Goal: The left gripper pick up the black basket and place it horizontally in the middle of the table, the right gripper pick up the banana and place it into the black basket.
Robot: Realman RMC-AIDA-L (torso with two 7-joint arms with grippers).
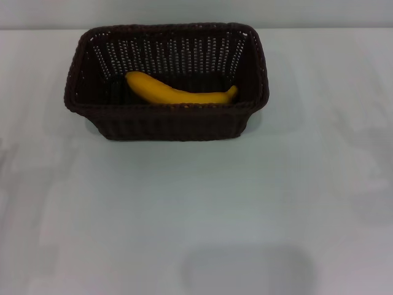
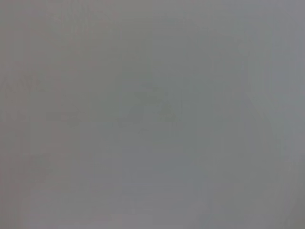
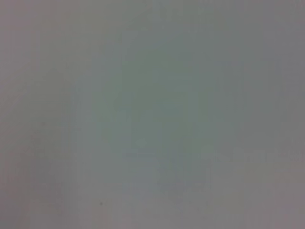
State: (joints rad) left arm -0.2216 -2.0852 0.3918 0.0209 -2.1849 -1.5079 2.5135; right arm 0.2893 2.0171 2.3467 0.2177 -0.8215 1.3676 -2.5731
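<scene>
The black basket (image 1: 166,120) stands upright on the white table (image 1: 196,209), toward the far middle, its long side facing me. The banana (image 1: 178,91) lies inside it on the basket floor, curved, its brownish tip pointing right. Neither the left gripper nor the right gripper shows in the head view. Both wrist views show only a blank grey blur, with no fingers and no objects.
The table's far edge (image 1: 307,28) runs just behind the basket, with a pale wall beyond it. Faint shadows lie on the table at the left and right sides and near the front.
</scene>
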